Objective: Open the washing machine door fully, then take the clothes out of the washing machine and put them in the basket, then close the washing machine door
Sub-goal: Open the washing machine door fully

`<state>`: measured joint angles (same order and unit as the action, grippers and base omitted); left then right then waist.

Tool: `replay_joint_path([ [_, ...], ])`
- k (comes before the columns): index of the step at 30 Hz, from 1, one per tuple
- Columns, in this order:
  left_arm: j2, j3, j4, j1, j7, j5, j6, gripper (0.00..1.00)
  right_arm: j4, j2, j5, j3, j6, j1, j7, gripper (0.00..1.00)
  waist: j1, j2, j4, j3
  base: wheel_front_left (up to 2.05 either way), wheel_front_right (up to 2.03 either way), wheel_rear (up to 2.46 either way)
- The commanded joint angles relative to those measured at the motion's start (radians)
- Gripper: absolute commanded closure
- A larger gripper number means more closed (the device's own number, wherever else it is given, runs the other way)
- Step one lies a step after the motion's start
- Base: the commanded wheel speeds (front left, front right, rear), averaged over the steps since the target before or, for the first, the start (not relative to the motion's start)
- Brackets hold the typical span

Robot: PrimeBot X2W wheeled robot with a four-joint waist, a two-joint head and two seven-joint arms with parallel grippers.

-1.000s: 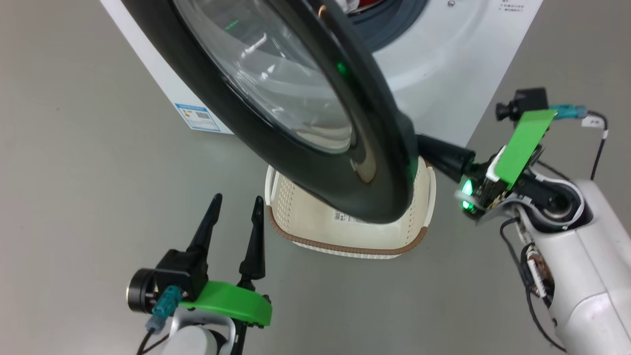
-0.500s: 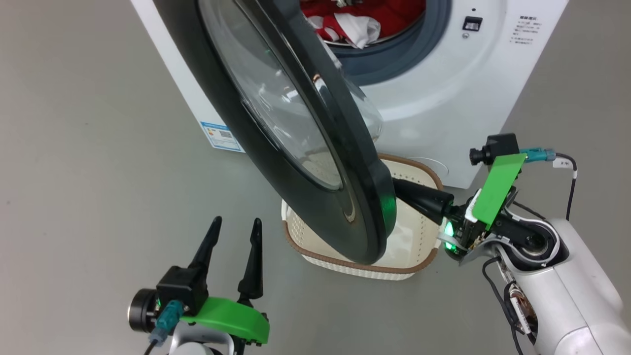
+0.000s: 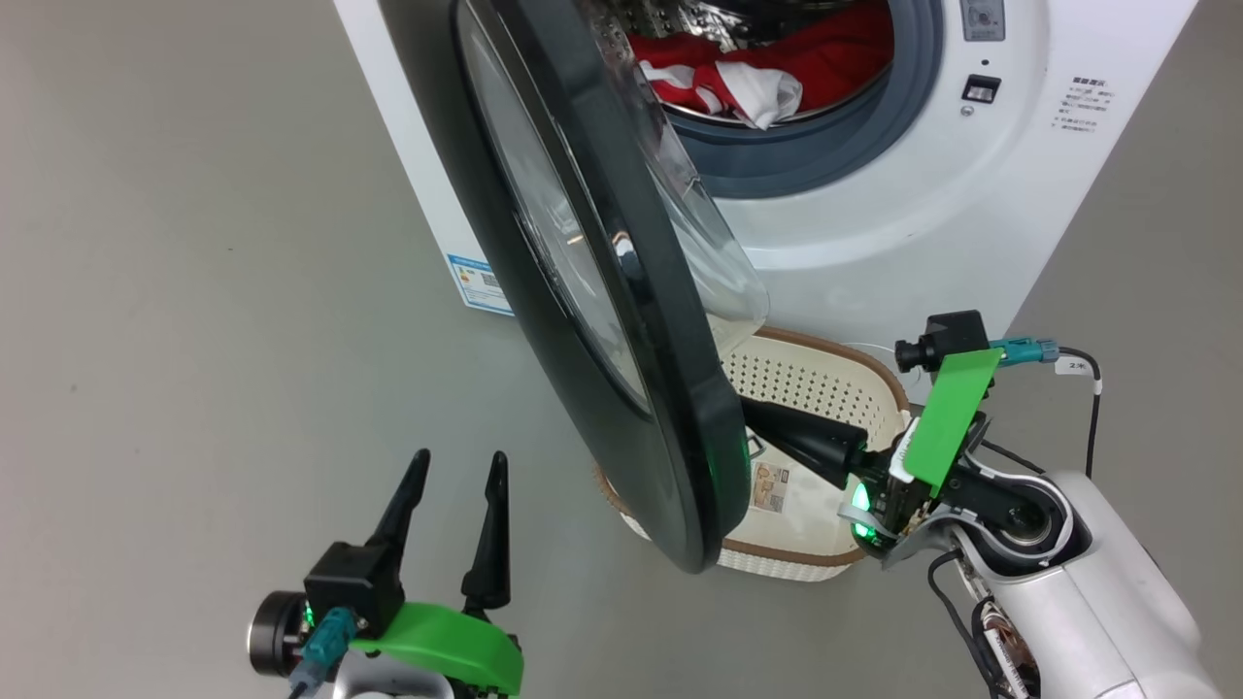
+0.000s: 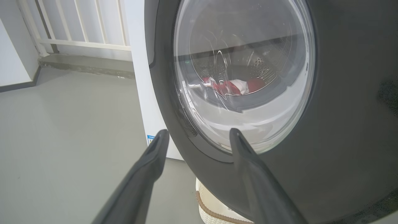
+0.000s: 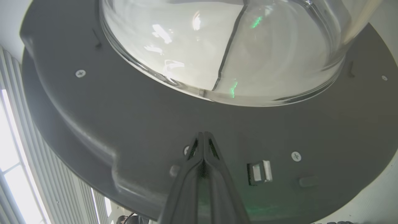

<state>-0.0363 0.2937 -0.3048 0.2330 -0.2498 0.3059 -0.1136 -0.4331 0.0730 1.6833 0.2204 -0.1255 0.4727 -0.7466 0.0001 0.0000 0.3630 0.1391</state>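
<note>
Just ahead of the right tool (image 3: 767, 427), its two long dark fingers pinched together on nothing, is the inner face of the large round washing machine door with the glossy black rim (image 3: 621, 320). The tips aim at the dark ring below the bulging clear glass bowl (image 5: 217, 46), though I can't tell whether they touch it or sit just off it. That door stands roughly square to the white boxy front-loading washing machine (image 3: 874, 243), nearly edge-on in the head view, so it reads as half open. To open it fully, the push should run straight along those fingers, away from the tool and towards the robot's left. The right arm is the nearer one and has the line. On the door's outer side the left tool (image 3: 458, 461) is spread wide and empty, pointed at the glass, near the rim but apart from it. The bright red and white clothes (image 3: 757, 78) are in the steel drum, beyond and above the right tool. Directly beneath its fingers, on the grey floor (image 3: 194, 340), sits the cream perforated basket with the brown rim (image 3: 816, 388), partly under the door's lower edge.
</note>
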Motion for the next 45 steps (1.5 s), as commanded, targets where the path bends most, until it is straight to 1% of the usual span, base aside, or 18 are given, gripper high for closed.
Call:
replay_joint_path([
  [1, -0.014, -0.035, 0.016, -0.001, -0.012, -0.011, 0.005, 0.0, 0.031, -0.021, 0.006, 0.03, -0.005, -0.005, 0.007, 1.0, 0.0, 0.0, 0.008, -0.007, 0.0, 0.0, 0.0],
  [12, -0.014, -0.034, 0.008, -0.008, -0.012, -0.011, 0.005, 0.0, 0.043, -0.023, 0.037, 0.08, -0.005, -0.029, 0.033, 1.0, 0.0, 0.0, 0.017, -0.025, 0.0, 0.0, 0.0],
  [17, -0.014, -0.034, 0.008, -0.01, -0.012, -0.01, 0.005, 0.0, 0.049, -0.023, 0.044, 0.085, -0.005, -0.038, 0.052, 1.0, 0.0, 0.0, 0.015, -0.03, 0.0, 0.0, 0.0],
  [24, -0.014, -0.037, 0.007, -0.013, -0.012, -0.006, 0.006, 0.0, 0.082, -0.023, 0.056, 0.04, -0.005, -0.08, 0.116, 1.0, 0.0, 0.0, 0.008, -0.037, 0.0, 0.0, 0.0],
  [32, -0.014, -0.044, 0.007, -0.017, -0.012, -0.006, 0.007, 0.0, 0.174, -0.023, 0.069, -0.042, -0.005, -0.166, 0.214, 1.0, 0.0, 0.0, -0.002, -0.042, 0.0, 0.0, 0.0],
  [33, -0.014, -0.044, 0.008, -0.017, -0.012, -0.006, 0.006, 0.0, 0.188, -0.023, 0.068, -0.052, -0.005, -0.18, 0.231, 0.84, 0.0, 0.0, -0.004, -0.042, 0.0, 0.0, 0.0],
  [34, -0.014, -0.044, 0.009, -0.018, -0.012, -0.005, 0.006, 0.0, 0.203, -0.023, 0.061, -0.061, -0.005, -0.194, 0.248, 0.62, 0.0, 0.0, -0.005, -0.042, 0.0, 0.0, 0.0],
  [35, -0.014, -0.045, 0.009, -0.018, -0.012, -0.005, 0.005, 0.0, 0.217, -0.023, 0.056, -0.07, -0.005, -0.209, 0.267, 0.46, 0.0, 0.0, -0.007, -0.042, 0.0, 0.0, 0.0],
  [36, -0.014, -0.045, 0.009, -0.018, -0.012, -0.005, 0.005, 0.0, 0.23, -0.023, 0.049, -0.078, -0.005, -0.224, 0.286, 0.17, 0.0, 0.0, -0.009, -0.043, 0.0, 0.0, 0.0],
  [37, -0.014, -0.047, 0.009, -0.019, -0.012, -0.005, 0.005, 0.0, 0.243, -0.023, 0.032, -0.086, -0.005, -0.239, 0.308, 0.0, 0.0, 0.0, -0.011, -0.043, 0.0, 0.0, 0.0],
  [41, -0.014, -0.047, 0.008, -0.021, -0.012, -0.001, 0.007, 0.0, 0.286, -0.023, -0.025, -0.11, -0.005, -0.302, 0.407, 0.0, 0.0, 0.0, -0.019, -0.046, 0.0, 0.0, 0.0],
  [42, -0.014, -0.048, 0.008, -0.022, -0.012, 0.001, 0.006, 0.0, 0.306, -0.023, -0.061, -0.116, -0.005, -0.334, 0.452, 0.0, 0.0, 0.0, -0.024, -0.047, 0.0, 0.0, 0.0],
  [45, -0.014, -0.05, 0.006, -0.023, -0.012, 0.005, 0.006, 0.0, 0.328, -0.023, -0.118, -0.124, -0.005, -0.38, 0.525, 0.0, 0.0, 0.0, -0.032, -0.049, 0.0, 0.0, 0.0],
])
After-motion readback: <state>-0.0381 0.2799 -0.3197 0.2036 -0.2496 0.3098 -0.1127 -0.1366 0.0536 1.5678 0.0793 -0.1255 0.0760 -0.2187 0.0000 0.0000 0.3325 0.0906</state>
